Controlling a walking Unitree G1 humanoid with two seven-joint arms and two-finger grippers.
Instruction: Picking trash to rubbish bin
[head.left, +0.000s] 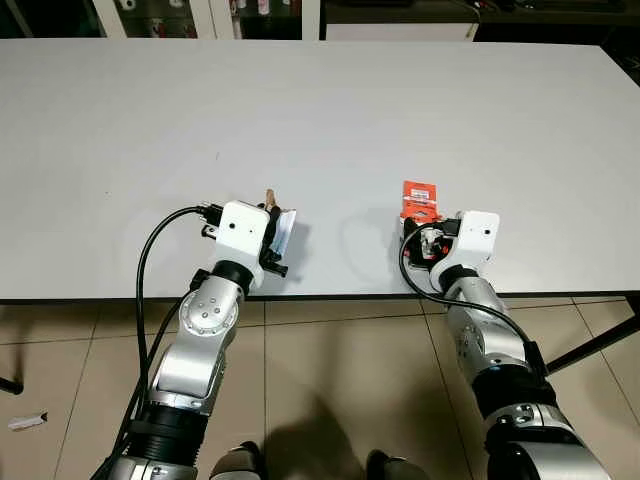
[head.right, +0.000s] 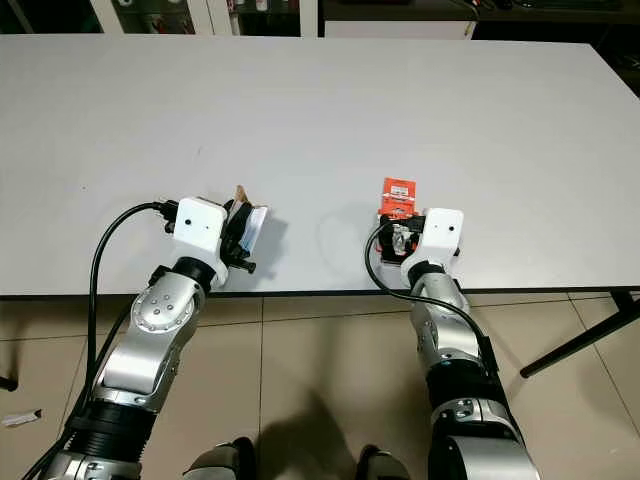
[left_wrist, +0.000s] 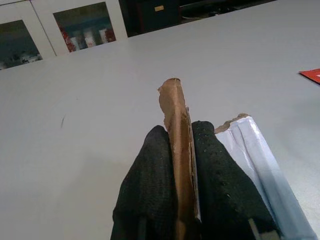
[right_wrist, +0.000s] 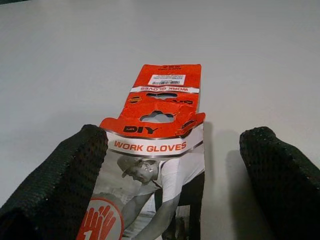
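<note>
The large white rectangular table (head.left: 320, 110) fills the upper half of the head views, its near edge running across the middle of the frame above a beige tiled floor (head.left: 330, 380).

Left of centre, near that edge, the left gripper (head.left: 277, 222) rests over the table with its 2 black fingers (left_wrist: 155, 190) closed tight on a torn brown cardboard strip (left_wrist: 175, 130). The strip stands on edge between the fingers and projects beyond their tips. A torn piece of white-faced cardboard lies against the outer side of 1 finger, touching it; whether it is also clamped cannot be told. A black cable (head.left: 150, 260) loops from the left wrist down along the silver arm.

Right of centre, also near the table edge, the right gripper (head.left: 420, 225) has its fingers spread wide. An orange and white "WORK GLOVES" packaging card (right_wrist: 160, 125) lies flat on the table between them, its orange header end pointing away from the robot. The card touches 1 finger (right_wrist: 60, 175) and stands apart from the other.

In the lower left corner of the left eye view, a small white scrap (head.left: 27, 421) lies on the floor.
</note>
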